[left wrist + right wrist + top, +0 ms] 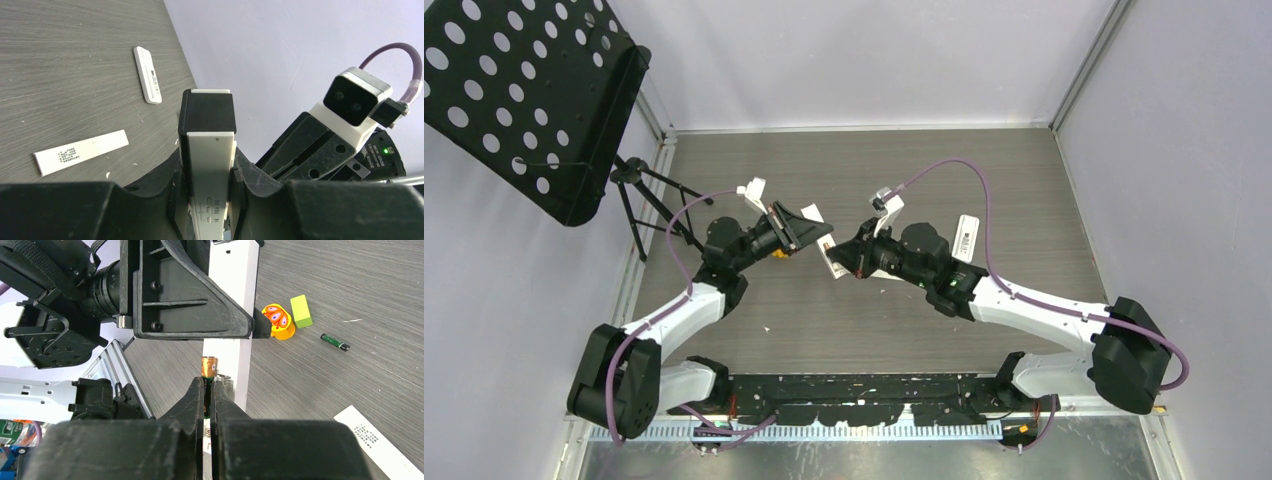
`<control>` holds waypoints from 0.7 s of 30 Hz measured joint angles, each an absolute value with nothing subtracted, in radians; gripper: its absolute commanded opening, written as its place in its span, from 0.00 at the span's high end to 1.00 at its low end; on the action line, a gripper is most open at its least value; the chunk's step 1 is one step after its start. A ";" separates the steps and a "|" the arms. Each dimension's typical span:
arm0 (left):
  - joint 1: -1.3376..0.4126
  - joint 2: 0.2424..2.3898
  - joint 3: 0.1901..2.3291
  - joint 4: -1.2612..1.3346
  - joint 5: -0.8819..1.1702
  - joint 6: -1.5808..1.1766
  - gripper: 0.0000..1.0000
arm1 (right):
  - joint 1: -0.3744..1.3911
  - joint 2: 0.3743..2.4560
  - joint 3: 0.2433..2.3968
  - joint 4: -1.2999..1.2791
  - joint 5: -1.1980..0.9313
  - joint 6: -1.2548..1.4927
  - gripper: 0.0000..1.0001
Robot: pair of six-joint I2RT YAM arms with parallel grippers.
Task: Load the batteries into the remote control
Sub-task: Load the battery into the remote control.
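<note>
My left gripper point(210, 172) is shut on a white remote control point(209, 150) and holds it above the table; it also shows in the top view point(807, 233). My right gripper point(207, 384) is shut on a dark battery point(208, 366) with a copper end. The battery sits against the remote point(232, 315), beside the springs of its open compartment. In the top view my right gripper point(850, 262) meets the remote's near end. A second battery point(335, 342) lies loose on the table. A third battery is not in view.
An orange toy point(278, 321) and a green block point(301, 311) lie near the loose battery. A second white remote point(148, 75) and a flat white cover point(80, 151) lie on the table. A black perforated stand point(524, 90) on a tripod is at the far left.
</note>
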State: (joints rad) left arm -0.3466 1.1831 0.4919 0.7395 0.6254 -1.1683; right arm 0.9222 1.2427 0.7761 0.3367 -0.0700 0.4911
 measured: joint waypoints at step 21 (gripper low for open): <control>-0.345 1.182 0.496 0.682 0.586 -1.196 1.00 | 0.933 1.261 0.768 0.345 -0.052 0.479 0.59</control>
